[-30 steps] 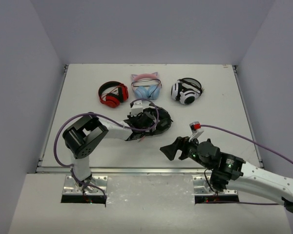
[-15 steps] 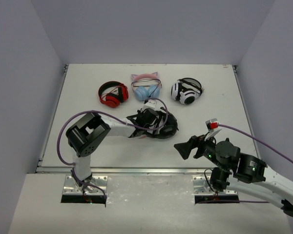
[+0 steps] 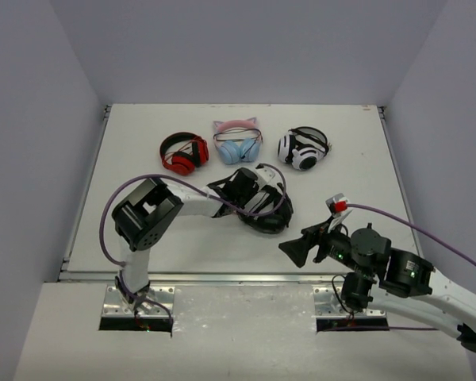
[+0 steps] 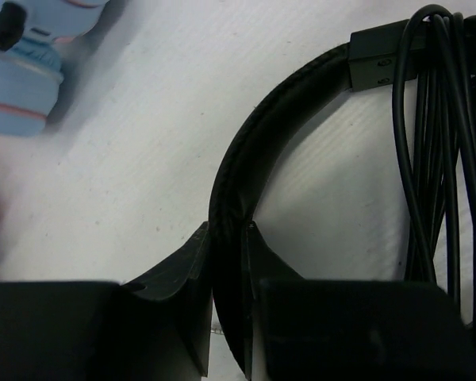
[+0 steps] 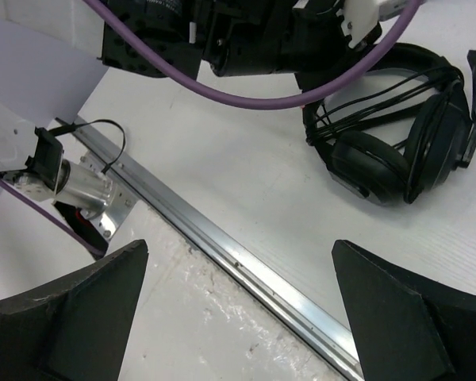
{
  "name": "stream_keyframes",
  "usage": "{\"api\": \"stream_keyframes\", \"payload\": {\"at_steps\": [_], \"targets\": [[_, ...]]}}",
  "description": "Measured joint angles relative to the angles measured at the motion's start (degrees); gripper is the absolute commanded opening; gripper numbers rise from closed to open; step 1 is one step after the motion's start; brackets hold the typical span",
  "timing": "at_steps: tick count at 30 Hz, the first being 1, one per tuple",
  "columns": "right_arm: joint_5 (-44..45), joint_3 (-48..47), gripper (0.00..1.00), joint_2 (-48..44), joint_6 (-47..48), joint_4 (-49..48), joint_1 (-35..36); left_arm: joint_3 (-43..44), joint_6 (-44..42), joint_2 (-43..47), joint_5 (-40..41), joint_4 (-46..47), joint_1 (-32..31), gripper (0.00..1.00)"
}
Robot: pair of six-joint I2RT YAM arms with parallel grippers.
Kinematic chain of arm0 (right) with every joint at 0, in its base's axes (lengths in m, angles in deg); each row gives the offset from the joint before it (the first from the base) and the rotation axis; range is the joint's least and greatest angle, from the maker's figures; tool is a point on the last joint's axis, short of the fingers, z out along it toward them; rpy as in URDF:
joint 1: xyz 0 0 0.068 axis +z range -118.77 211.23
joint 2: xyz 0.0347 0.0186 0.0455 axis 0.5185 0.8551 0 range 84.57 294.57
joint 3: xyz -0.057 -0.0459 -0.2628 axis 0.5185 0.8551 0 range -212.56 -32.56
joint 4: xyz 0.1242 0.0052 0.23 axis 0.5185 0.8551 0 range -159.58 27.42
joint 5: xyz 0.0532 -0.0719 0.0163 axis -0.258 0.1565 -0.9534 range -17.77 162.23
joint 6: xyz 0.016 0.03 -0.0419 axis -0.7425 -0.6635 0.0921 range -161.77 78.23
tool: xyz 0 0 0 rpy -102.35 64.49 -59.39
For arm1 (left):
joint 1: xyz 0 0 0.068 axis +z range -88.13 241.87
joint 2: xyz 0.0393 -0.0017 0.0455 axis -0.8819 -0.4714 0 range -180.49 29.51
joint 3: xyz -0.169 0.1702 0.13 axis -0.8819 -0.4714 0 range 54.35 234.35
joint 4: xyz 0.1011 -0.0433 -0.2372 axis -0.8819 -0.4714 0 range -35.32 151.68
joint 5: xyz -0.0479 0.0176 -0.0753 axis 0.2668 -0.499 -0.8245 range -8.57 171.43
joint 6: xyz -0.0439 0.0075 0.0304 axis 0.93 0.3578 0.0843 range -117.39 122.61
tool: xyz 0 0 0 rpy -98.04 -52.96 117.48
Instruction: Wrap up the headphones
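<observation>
The all-black headphones lie mid-table with their thin black cable looped several times across the headband and cups. They also show in the right wrist view. My left gripper is shut on the padded black headband, which runs between its fingers. My right gripper is open and empty, hovering above the table's near edge, right of and in front of the headphones. Its fingers spread wide over the metal edge rail.
A red-and-black pair, a blue pair with pink cat ears and a white-and-black pair sit in a row at the back. The blue pair shows in the left wrist view. A metal rail borders the near table edge.
My left gripper has dragged the black headphones to the right and a little nearer. My right arm pulled back to the right, then edged slightly left.
</observation>
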Motion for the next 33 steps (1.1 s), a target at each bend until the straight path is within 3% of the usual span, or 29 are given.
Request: {"api": "stream_keyframes", "payload": {"at_steps": [4,9,13,18,23,26,33], "targets": [[-2.1,0.0,0.99,0.4,0.9,-0.8,0.0,0.5,-7.9,0.3,-14.2,-1.4,3.9,0.01],[-3.7,-0.5,0.99,0.2,2.3,-0.7,0.0,4.8,-19.2,0.2,-30.4,-10.1,11.3,0.0],[-4.7,-1.6,0.99,-0.9,3.4,-0.7,0.0,7.7,-26.2,-2.3,-35.2,-13.6,14.3,0.0],[-5.4,-1.8,0.99,-3.4,4.3,-0.6,0.0,15.2,-32.9,-6.7,-38.3,-19.2,14.3,0.0],[-5.3,-1.8,0.99,-3.7,5.1,0.2,0.0,17.1,-37.3,-7.5,-39.6,-21.6,14.3,0.01],[-5.3,-1.8,0.99,-3.6,5.4,0.1,0.0,17.4,-38.0,-7.6,-39.8,-22.3,14.3,0.15],[-5.4,-1.8,0.99,-2.7,5.9,-0.3,0.0,21.9,-37.0,-9.8,-39.1,-26.2,14.3,0.38]]}}
